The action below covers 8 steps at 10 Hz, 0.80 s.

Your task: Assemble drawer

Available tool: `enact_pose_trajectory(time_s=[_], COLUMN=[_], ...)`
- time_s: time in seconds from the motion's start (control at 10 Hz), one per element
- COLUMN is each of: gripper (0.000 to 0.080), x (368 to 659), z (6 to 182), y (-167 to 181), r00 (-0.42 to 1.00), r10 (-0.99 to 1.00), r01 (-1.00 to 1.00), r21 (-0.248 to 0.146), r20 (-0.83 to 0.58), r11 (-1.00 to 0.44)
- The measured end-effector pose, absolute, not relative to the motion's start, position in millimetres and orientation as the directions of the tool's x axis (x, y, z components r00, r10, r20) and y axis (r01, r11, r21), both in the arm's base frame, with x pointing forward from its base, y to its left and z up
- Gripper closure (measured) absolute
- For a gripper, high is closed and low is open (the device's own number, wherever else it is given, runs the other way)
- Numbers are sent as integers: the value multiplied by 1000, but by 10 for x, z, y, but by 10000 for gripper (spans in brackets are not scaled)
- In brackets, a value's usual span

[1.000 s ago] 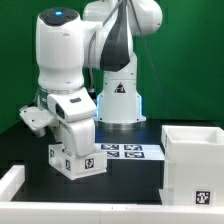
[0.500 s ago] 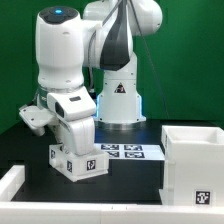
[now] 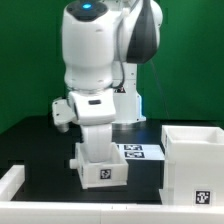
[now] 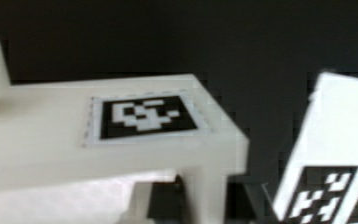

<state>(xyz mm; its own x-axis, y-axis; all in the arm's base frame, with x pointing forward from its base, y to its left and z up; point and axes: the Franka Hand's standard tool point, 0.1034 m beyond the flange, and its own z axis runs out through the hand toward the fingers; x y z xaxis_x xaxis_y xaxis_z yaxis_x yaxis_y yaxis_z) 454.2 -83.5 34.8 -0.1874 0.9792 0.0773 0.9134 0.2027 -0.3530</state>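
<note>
Black worktop [image 3: 40, 160], green wall [image 3: 20, 60] behind. Mid-worktop the gripper [image 3: 97, 160] is closing on the drawer [image 3: 102, 173] beside the marker board [image 3: 135, 152] – large white box [image 3: 195, 160] near the front corner, the exterior view's right.

one drawer [image 3: 103, 172], one tall box [image 3: 195, 165], one marker board [image 3: 137, 152] (partly hidden).

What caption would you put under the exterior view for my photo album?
White robot arm bends down over the small drawer, the large white box standing beside it.

My arm [image 3: 95, 75] hangs right over the drawer [image 3: 101, 173]; the big box [image 3: 196, 162] stands at the exterior view's right.
</note>
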Motion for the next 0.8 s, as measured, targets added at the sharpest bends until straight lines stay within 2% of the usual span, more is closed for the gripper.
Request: enact_pose_trajectory(time_s=[0.1,0.2,0.6,0.8], gripper=[736,736,736,741], x=[4663,4675,4673,4673], z=[370,360,364,444], y=[-858,-864,-868,-892], r00=[-179,-180,-176,-9], r10=[981,981,981,995], r01=[906,913,914,944], r21=[-375,-359,-358,-327], r20=[79,75,76,104], r11=[195,195,191,43])
